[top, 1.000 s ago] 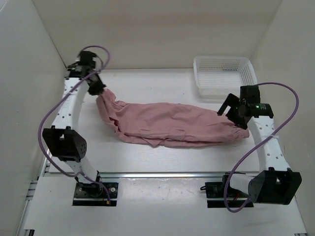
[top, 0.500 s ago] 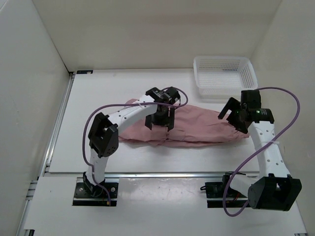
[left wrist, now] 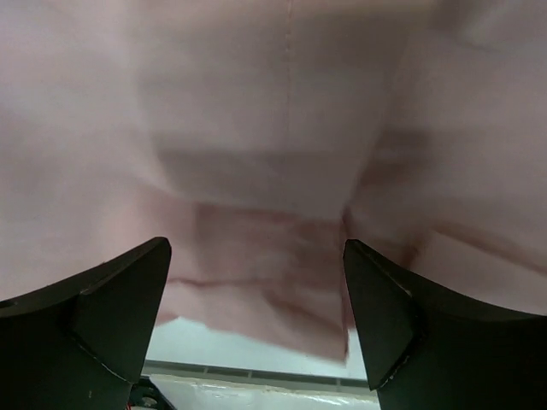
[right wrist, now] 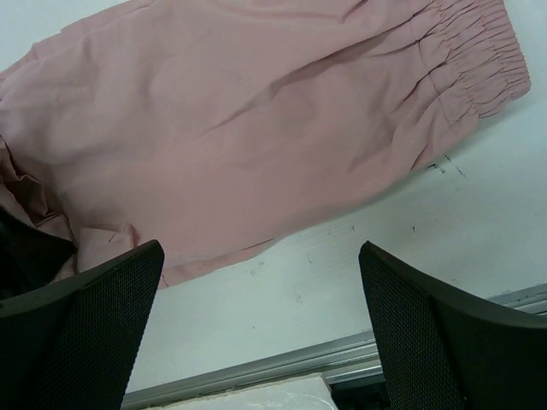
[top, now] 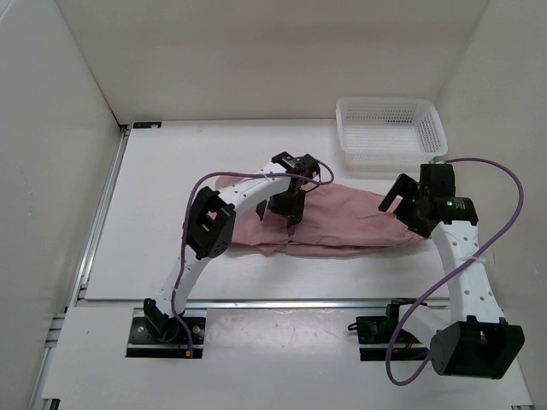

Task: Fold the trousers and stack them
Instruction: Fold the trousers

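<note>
At the desk's [top: 171, 256] middle, your trousers [top: 350, 218] lie stretched left to right.
Your left gripper [left wrist: 256, 243] hovers over them, spread wide; your right gripper [right wrist: 261, 248] gapes empty above the waistband end.

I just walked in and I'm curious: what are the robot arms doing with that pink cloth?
They're meant to fold pink trousers lying stretched across the table. The left end effector hangs open over their middle, and the right end effector is open by the waistband end. Neither is gripping anything.
</note>
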`<move>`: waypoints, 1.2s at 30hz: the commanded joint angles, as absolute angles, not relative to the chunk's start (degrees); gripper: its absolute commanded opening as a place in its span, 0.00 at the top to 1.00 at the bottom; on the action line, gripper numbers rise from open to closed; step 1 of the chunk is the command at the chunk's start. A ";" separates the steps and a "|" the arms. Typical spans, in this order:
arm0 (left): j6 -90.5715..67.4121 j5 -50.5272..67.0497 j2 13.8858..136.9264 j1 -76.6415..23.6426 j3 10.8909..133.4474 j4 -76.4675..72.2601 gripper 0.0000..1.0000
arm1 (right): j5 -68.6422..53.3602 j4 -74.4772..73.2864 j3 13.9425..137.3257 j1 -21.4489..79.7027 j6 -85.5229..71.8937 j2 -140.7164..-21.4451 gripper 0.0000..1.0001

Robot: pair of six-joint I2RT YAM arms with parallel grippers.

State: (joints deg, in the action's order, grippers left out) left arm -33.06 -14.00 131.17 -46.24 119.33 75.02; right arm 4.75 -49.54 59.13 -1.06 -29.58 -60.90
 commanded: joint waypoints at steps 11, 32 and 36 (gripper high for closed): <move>-31.90 -11.78 131.75 -47.46 112.41 73.56 0.15 | 5.01 -48.69 58.80 -1.23 -28.92 -59.50 0.00; -26.98 -3.87 119.01 -42.01 117.95 73.57 0.89 | 5.54 -49.22 58.80 -1.23 -28.92 -58.97 0.00; -26.98 -3.08 119.00 -41.48 117.95 72.95 0.89 | 6.06 -49.22 58.80 -1.23 -28.92 -58.97 0.00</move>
State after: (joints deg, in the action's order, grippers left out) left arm -27.62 -5.06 122.34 -41.52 116.64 74.30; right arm 4.95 -49.56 59.11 -1.06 -29.54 -59.70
